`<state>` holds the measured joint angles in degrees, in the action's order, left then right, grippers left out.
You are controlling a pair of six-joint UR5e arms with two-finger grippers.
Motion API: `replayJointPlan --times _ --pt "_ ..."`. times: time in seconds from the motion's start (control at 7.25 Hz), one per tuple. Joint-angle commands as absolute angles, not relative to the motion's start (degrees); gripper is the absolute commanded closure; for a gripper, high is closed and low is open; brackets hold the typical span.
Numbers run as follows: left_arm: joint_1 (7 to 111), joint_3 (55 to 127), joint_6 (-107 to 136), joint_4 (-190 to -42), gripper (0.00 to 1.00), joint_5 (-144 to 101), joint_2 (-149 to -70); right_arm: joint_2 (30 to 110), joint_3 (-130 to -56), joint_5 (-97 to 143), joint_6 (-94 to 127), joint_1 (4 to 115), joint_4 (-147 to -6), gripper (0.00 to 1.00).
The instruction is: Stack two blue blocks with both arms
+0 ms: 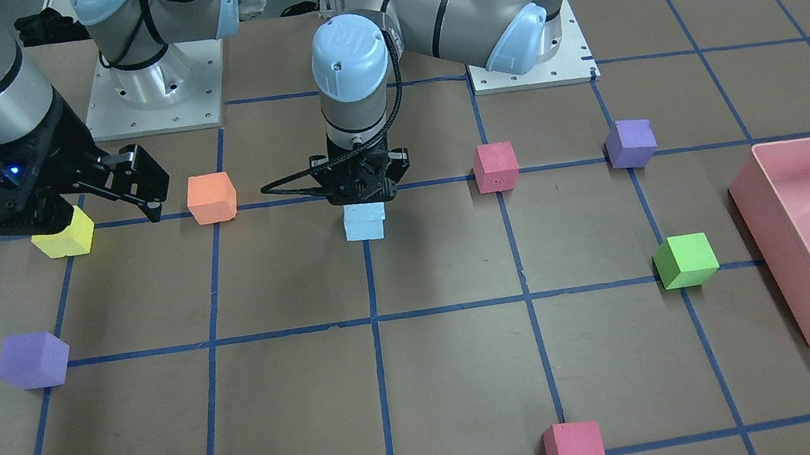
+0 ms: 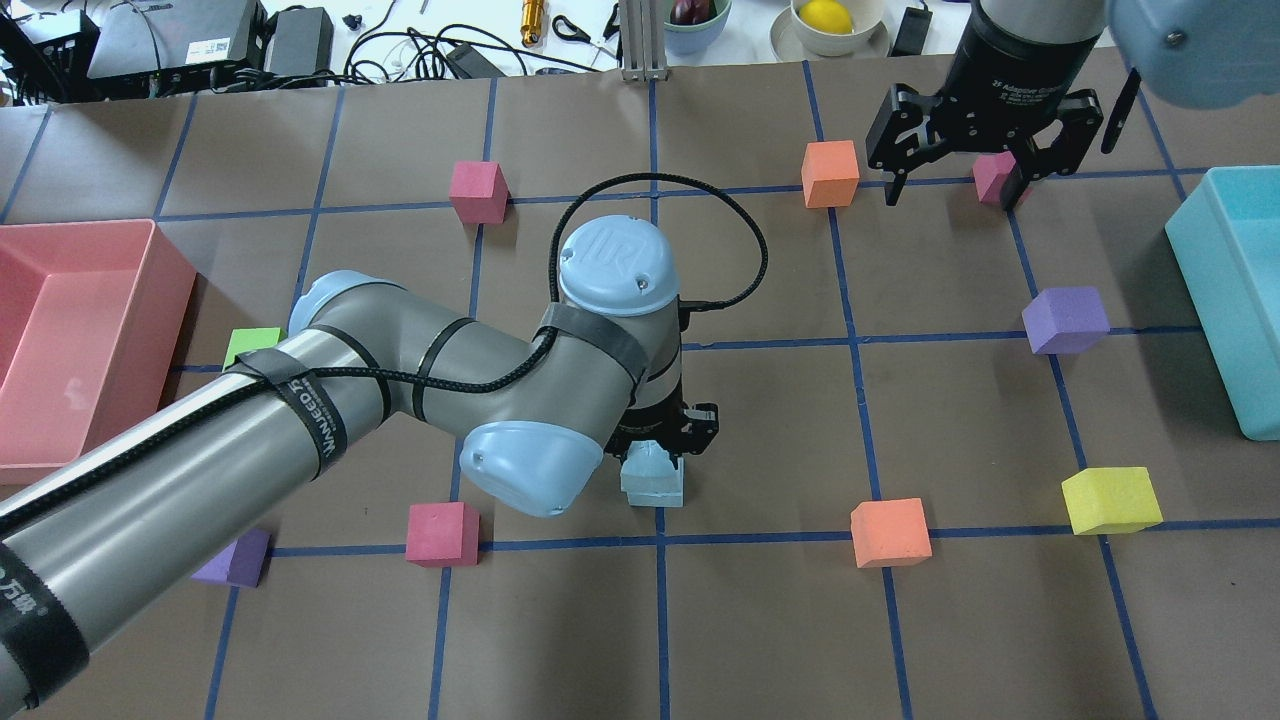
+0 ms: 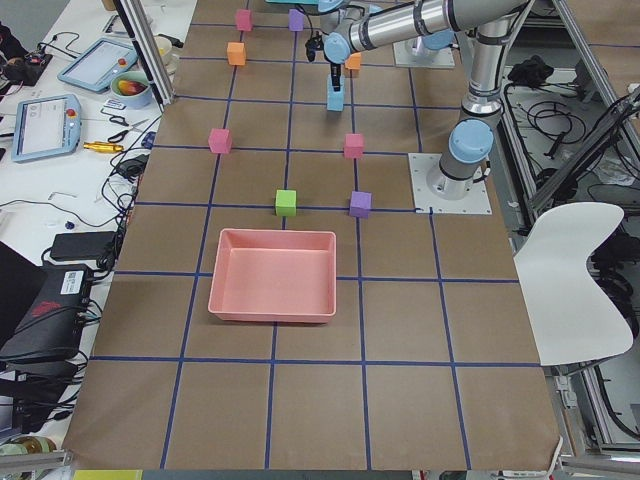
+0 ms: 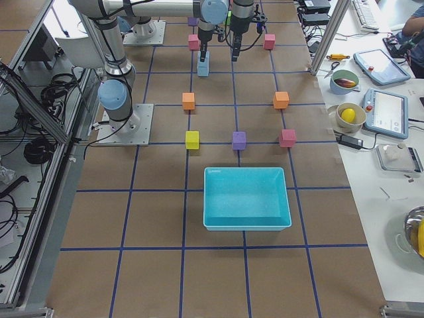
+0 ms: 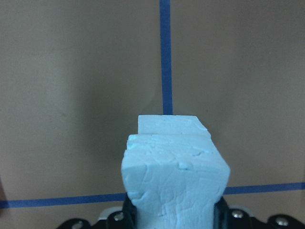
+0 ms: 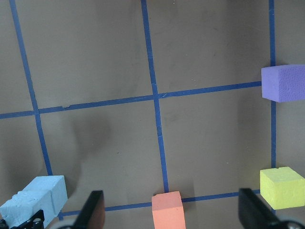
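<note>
My left gripper (image 1: 366, 195) is shut on one pale blue block (image 5: 174, 186) and holds it right over the second blue block (image 1: 364, 223), which rests on the table's middle grid line. In the left wrist view the lower block (image 5: 171, 125) shows just beyond the held one, slightly offset. I cannot tell whether they touch. The pair also shows in the overhead view (image 2: 655, 478) under the left gripper (image 2: 660, 440). My right gripper (image 2: 955, 170) is open and empty, high above the table on the far right side, well away from the blocks.
A pink bin (image 1: 775, 260) stands on the robot's left side and a teal bin (image 2: 1215, 300) on its right. Orange (image 1: 212, 198), yellow (image 1: 65, 236), pink (image 1: 495, 166), purple (image 1: 630, 143) and green (image 1: 687, 260) cubes are spread over the grid.
</note>
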<state>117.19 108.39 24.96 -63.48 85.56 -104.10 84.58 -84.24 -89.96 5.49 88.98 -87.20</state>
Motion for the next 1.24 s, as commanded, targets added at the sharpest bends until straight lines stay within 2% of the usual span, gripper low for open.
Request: replayJointPlan --times 0.0,0.14,0.55,0.69,1.1 --pt "117.25 108.37 25.66 -63.37 0.09 85.00 -104.41 84.81 -84.20 -90.35 5.45 88.95 -86.67 0.00" --pt "117.25 108.28 25.66 -63.28 0.00 84.99 -104.15 85.16 -84.20 -89.92 5.36 88.95 -86.92 0.00" --pt "114.37 106.01 23.83 -65.81 0.00 85.78 -97.76 85.17 -84.29 -89.83 5.27 89.03 -86.75 0.00" --pt "110.87 103.47 19.55 -69.57 0.00 85.87 -94.69 85.17 -84.29 -90.00 5.36 89.03 -86.66 0.00" --pt "89.63 94.86 -6.15 -85.05 0.00 86.05 -86.86 85.34 -84.37 -90.09 -1.71 87.90 -86.66 0.00"
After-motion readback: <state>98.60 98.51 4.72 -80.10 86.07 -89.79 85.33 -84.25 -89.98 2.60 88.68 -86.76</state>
